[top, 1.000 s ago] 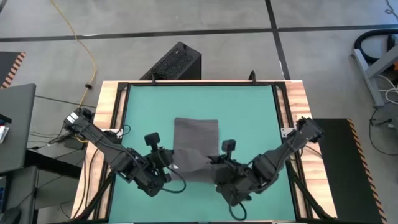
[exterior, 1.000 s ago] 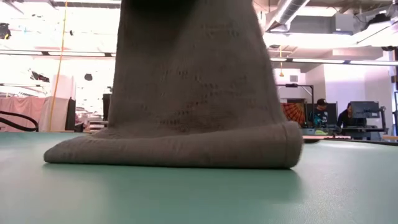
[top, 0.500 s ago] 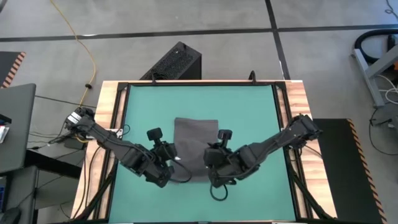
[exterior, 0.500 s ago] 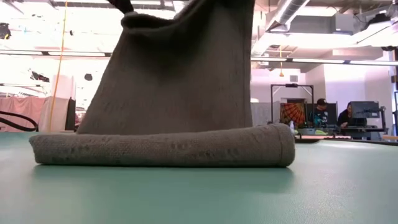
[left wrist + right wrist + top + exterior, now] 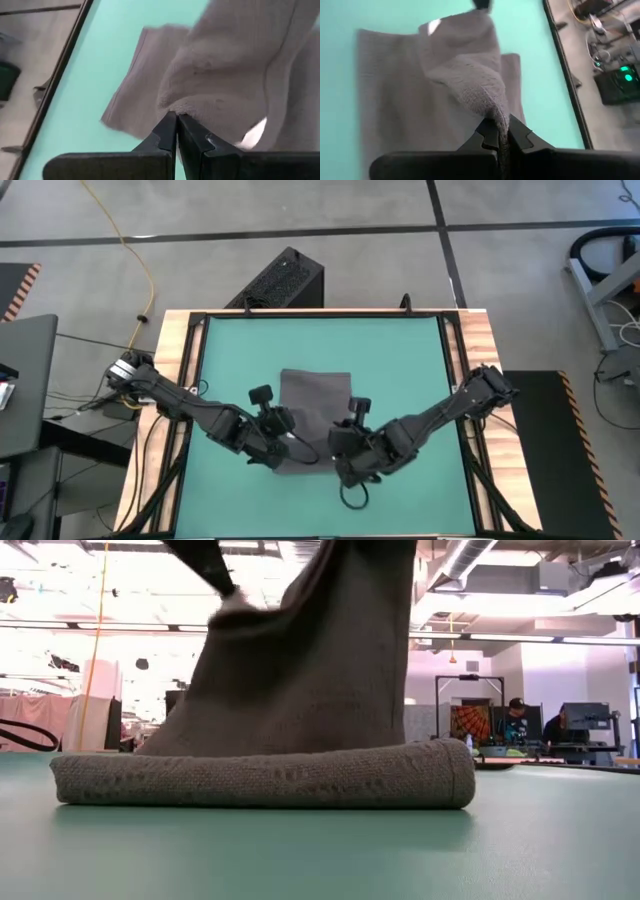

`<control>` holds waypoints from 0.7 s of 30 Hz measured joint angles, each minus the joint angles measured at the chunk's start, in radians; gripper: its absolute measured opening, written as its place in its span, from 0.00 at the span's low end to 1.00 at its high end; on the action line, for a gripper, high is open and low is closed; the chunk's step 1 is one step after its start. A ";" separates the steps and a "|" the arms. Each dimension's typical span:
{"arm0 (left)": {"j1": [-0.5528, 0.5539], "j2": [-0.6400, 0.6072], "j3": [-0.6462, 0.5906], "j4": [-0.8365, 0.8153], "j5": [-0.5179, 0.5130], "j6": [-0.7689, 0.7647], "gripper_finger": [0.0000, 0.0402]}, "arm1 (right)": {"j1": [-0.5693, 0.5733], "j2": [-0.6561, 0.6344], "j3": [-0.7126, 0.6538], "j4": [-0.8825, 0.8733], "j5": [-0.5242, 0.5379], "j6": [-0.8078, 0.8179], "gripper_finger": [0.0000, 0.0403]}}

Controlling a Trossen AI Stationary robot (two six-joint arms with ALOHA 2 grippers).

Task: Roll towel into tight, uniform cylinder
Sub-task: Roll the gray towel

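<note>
Teal mat (image 5: 230,360) on wood-edged table (image 5: 478,340), concrete floor around, black box (image 5: 280,280) behind. My left gripper (image 5: 176,131) pinched shut on towel (image 5: 315,395) corner; my right gripper (image 5: 501,134) clamped on other near corner. Towel mid-mat, near edge lifted, fold lying flat on mat in low view. Both arms reach inward, grippers raised, elbows out. People at desks far back.
</note>
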 joint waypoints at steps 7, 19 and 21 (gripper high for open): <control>-0.112 -0.001 0.133 0.011 0.056 -0.043 0.00 | 0.116 0.000 0.086 0.008 0.007 0.052 0.05; -0.302 -0.001 0.159 0.064 0.049 -0.218 0.00 | 0.272 0.000 0.108 0.138 -0.003 0.183 0.05; -0.317 -0.001 0.159 0.063 0.019 -0.237 0.00 | 0.276 0.001 0.107 0.160 0.011 0.184 0.05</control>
